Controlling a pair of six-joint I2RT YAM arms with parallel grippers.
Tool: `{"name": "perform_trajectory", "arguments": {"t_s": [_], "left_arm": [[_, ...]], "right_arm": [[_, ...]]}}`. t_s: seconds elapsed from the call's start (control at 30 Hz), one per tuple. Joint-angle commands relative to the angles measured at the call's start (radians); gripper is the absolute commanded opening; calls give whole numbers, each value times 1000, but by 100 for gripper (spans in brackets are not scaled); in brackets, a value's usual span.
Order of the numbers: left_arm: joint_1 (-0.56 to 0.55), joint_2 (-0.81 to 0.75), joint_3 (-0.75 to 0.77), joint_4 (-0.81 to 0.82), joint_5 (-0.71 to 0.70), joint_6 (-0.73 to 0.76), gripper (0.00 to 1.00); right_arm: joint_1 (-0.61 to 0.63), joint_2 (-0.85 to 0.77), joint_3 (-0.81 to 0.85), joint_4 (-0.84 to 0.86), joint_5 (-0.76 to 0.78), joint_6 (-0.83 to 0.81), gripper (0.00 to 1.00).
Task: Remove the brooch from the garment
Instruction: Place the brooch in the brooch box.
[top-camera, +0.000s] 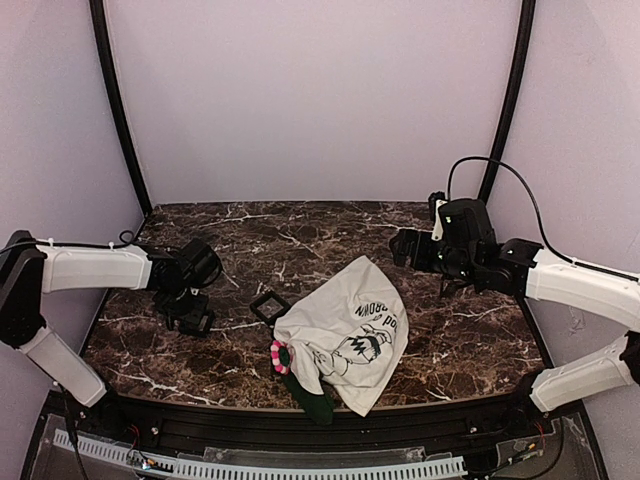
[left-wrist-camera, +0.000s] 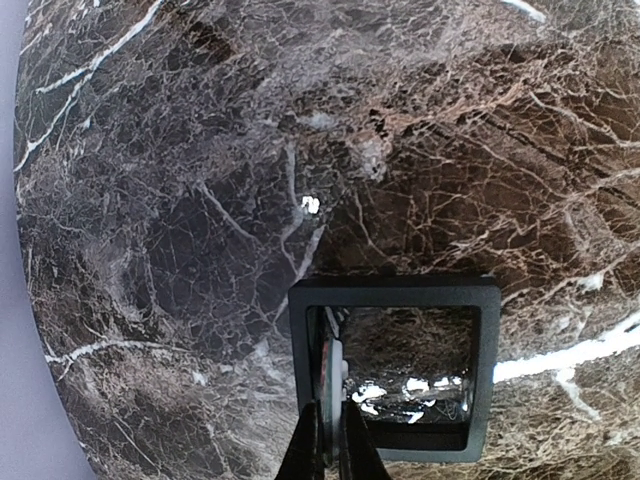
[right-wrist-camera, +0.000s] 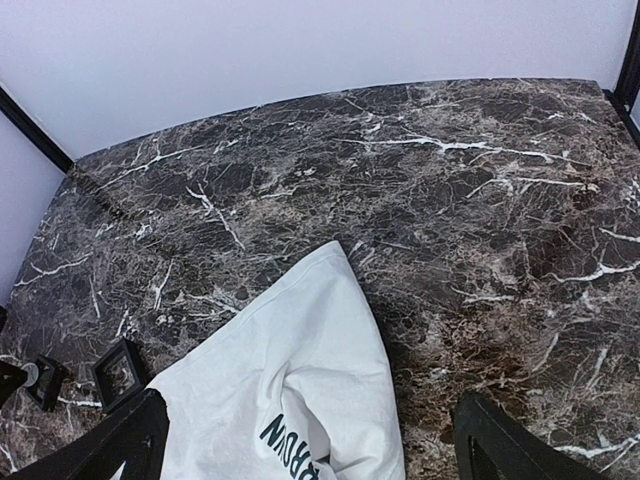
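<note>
The garment (top-camera: 345, 335), a white T-shirt with a black cartoon print and a dark green sleeve, lies crumpled at the front middle of the table. A cuff (top-camera: 280, 356), pink and white, sits at the shirt's left edge. My left gripper (top-camera: 192, 316) is well to the left of the shirt. In the left wrist view that gripper (left-wrist-camera: 331, 440) is shut on the brooch, a thin pale piece (left-wrist-camera: 333, 375) seen edge-on, inside a black square frame (left-wrist-camera: 483, 370). My right gripper (top-camera: 405, 246) hangs open beyond the shirt's far right. In its wrist view the gripper (right-wrist-camera: 310, 402) frames the garment (right-wrist-camera: 290, 380); the brooch is at the far left edge there.
A second black square frame (top-camera: 268, 306) lies on the marble table (top-camera: 300, 235) just left of the shirt's top. Both frames show in the right wrist view, one (right-wrist-camera: 118, 372) nearer the shirt than the other (right-wrist-camera: 42, 382). Pale walls enclose the table.
</note>
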Motion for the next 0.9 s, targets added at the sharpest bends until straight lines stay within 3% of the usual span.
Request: {"name": "perform_trajectory", "arguments": {"t_s": [0.0, 0.87], "left_arm": [[5, 7, 21, -13, -26, 10, 2], [5, 7, 34, 15, 87, 27, 26]], "right_arm": [[-4, -13, -18, -5, 0, 9, 99], [-4, 6, -22, -7, -22, 19, 99]]}}
